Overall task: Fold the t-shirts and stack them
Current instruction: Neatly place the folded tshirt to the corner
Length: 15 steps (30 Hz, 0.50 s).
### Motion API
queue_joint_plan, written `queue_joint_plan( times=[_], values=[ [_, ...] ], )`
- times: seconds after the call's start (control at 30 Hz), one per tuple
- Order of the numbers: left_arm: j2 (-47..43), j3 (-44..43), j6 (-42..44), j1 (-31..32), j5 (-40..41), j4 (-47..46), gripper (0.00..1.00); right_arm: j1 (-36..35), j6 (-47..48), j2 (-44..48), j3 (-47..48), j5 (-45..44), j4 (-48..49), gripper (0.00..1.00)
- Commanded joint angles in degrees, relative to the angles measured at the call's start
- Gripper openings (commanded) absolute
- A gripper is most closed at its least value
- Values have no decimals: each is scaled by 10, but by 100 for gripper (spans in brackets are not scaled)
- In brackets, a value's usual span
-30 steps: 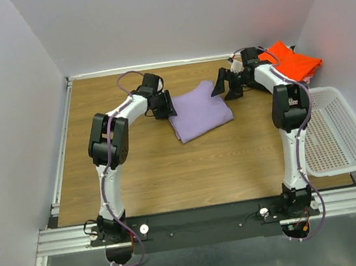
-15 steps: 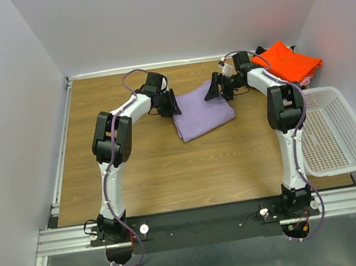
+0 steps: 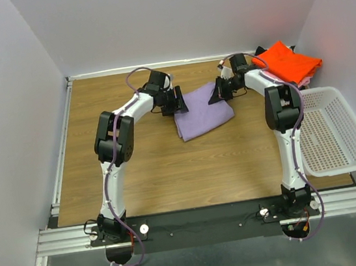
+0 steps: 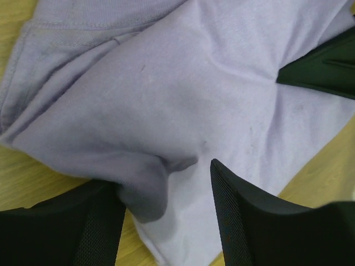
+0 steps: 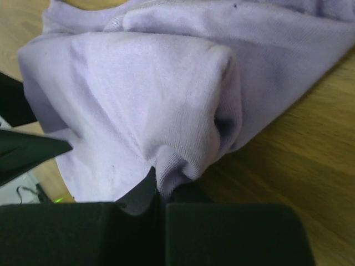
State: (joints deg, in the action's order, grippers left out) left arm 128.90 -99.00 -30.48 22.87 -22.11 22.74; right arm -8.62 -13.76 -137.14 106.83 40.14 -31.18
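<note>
- Closed within the last second from a wide spread: right pincer, now pinching a raised fold of the lavender t-shirt, with the rest of the cloth spread ahead of its fingertips.
- Advanced over the opposite edge in the same second: left pincer, spread, with a bulge of cloth lying loose between its fingers, not clamped.
- Behind the right pincer, well apart: folded orange-red t-shirt, probably the stack.
- Judged meaning: one side secured, the other only straddled, so no two-handed lift or fold likely before the left pincer closes.
</note>
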Motion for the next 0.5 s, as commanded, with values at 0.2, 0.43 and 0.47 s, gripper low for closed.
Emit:
queue_joint_plan(
  times=[0.2, 0.43, 0.47],
  values=[
    [-55, 18, 29, -47, -3, 5, 72, -9, -36, 26, 79, -139, -39, 1],
    [-111, 51, 65, -60, 16, -14, 72, -8, -46, 36, 149, -223, -71, 2],
    [-117, 56, 66, -62, 15, -17, 72, -8, -46, 36, 157, -231, -74, 2]
  ],
)
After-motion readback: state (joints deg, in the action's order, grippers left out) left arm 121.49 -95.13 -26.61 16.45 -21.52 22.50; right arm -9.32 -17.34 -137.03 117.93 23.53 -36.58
